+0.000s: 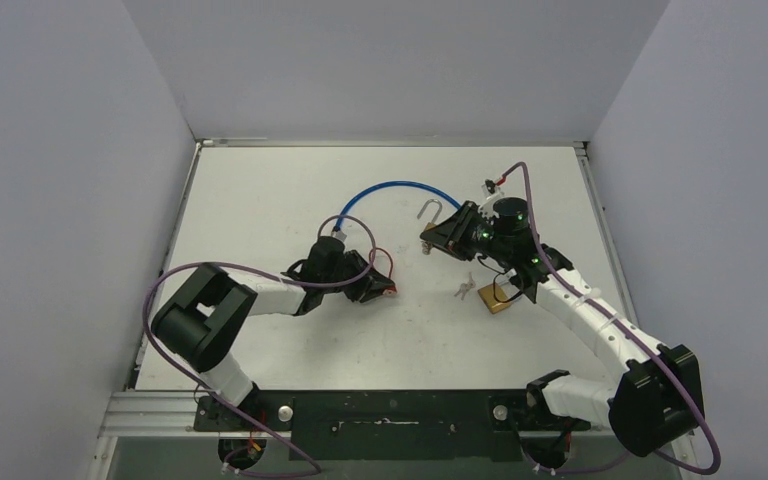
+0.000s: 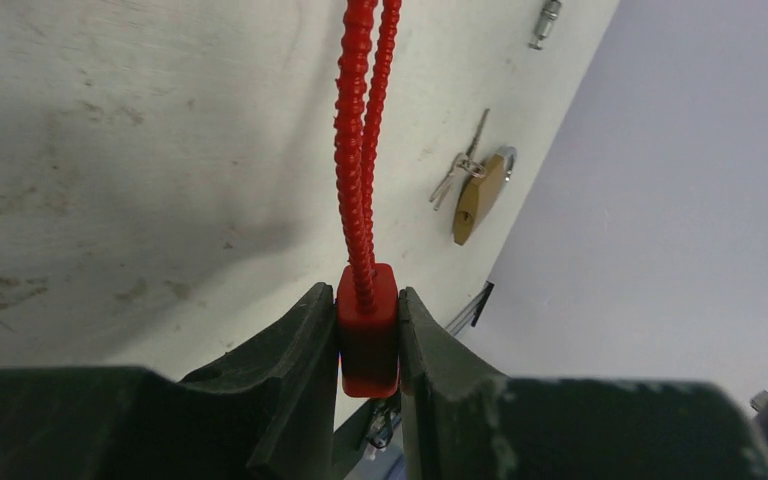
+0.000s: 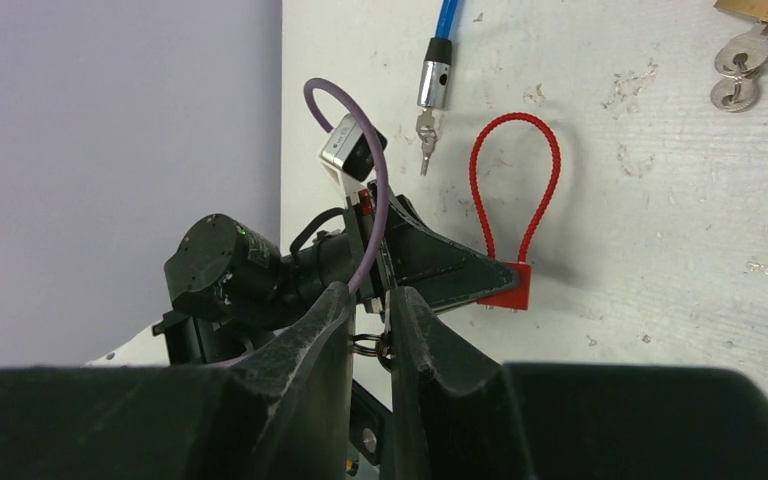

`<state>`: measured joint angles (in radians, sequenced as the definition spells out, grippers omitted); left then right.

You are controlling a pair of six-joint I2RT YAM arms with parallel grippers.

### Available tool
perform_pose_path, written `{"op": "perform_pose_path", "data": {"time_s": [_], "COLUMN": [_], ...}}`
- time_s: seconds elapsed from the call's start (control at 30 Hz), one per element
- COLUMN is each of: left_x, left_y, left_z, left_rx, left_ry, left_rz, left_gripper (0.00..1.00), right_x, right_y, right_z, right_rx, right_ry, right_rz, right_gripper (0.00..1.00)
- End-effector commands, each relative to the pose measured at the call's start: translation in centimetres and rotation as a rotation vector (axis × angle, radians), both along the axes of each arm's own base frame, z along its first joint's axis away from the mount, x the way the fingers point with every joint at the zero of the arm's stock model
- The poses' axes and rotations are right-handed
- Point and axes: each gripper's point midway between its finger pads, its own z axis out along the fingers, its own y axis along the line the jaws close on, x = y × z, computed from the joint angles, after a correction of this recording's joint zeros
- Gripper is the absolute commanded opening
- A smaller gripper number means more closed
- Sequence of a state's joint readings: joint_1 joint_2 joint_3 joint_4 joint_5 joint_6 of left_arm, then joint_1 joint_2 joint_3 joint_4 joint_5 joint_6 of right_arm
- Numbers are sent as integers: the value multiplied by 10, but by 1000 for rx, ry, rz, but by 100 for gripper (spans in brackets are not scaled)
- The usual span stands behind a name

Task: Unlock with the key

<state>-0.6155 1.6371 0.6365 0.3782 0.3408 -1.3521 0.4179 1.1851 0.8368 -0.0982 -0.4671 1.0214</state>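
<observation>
The red cable lock (image 2: 368, 345), beaded loop closed, sits clamped in the left tool (image 2: 363, 295) near the counter's (image 1: 260, 200) middle; the key (image 3: 368, 346), mostly hidden, is pinched in the right tool (image 3: 370, 297).

No legible text, label, brand or number on any surface.

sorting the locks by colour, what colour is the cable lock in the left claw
The cable lock is red; clearest in the left wrist view.
</observation>
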Motion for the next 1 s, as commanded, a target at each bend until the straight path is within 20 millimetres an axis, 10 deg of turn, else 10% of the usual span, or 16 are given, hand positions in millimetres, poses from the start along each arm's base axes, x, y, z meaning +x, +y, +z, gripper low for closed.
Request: {"op": "perform_pose_path", "data": {"time_s": [0.0,0.3,0.67,0.8,0.97], "left_x": [15,9,-31,-25,-14], "left_y": [-3,26,80,79,43], "left_z": [-2,-27,-14,29,144], "left_rx": [0,115,199,90,-232], "left_ry": [-64,7,74,-53,-383], "left_rz": [23,131,254,262,125], "left_gripper": [19,55,69,70,70], "right_x": [3,4,-2,-7,-30], "right_y": [-7,-10,-6,1,14], "right_z": [13,17,33,54,100], "right_rx": [-2,-7,36,95,245], "right_ry": [-62,-66,-156,-258,-463], "right_rz": [-19,-22,36,101,234], "right_gripper": [0,0,0,0,0]}}
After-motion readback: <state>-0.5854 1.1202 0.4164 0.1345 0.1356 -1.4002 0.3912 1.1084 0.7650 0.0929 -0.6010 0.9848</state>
